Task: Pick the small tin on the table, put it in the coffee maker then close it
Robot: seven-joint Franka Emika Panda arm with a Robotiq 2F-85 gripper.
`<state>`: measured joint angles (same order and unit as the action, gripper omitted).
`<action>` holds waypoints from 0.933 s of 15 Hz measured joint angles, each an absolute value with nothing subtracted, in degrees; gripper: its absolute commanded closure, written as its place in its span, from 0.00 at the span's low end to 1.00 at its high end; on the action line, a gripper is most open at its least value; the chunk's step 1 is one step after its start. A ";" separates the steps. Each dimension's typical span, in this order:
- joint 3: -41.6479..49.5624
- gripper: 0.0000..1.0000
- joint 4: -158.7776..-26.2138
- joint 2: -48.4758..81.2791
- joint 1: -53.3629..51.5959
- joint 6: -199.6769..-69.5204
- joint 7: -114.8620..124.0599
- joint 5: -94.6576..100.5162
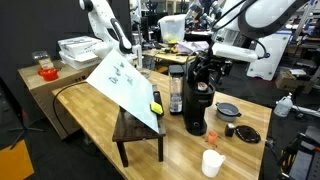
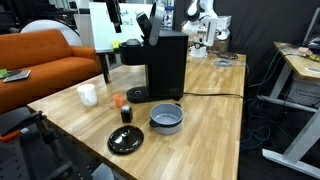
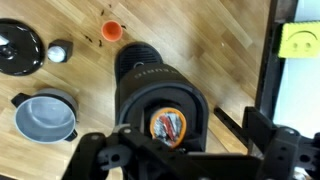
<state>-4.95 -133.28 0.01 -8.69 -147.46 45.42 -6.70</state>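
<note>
Down in the open top of the coffee maker [image 3: 160,90], seated in the round chamber: the tin [image 3: 168,125], orange on its face. Lies straight under the jaws in the wrist view, about midway between the two fingers [image 3: 100,155], touching neither. Jaws spread wide apart, clamped on nothing, one finger on either side of the chamber. Hang close over the coffee maker [image 1: 197,100] in an exterior view.

On the pale plank desk [image 3: 220,40], from the left: a black lid [image 3: 18,47], a grey bowl [image 3: 45,117], a small bottle [image 3: 60,50], an orange cup [image 3: 111,32]. All apart from the chamber. At the right edge, a dark frame and a yellow smiley [image 3: 298,40].

Around the desk, in an exterior view: an orange sofa [image 2: 40,60] at the left, then a white cup [image 2: 88,95] on the wood. In an exterior view, again from the left: a tilted white sheet [image 1: 125,80] above a dark stool [image 1: 140,135], a clear jar [image 1: 176,90] just beside the coffee maker, cluttered benches behind.
</note>
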 measured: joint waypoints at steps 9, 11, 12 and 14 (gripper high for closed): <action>-6.41 0.62 -132.51 -2.17 -10.12 -160.64 71.71 9.86; -7.60 0.76 -132.59 -3.68 -11.06 -160.62 75.79 12.02; -8.04 0.83 -132.63 -4.39 -11.17 -160.60 77.94 13.59; -8.29 0.96 -132.66 -5.57 -11.09 -160.52 83.16 17.74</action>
<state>-8.29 -132.66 -5.57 -11.09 -160.52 83.16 17.74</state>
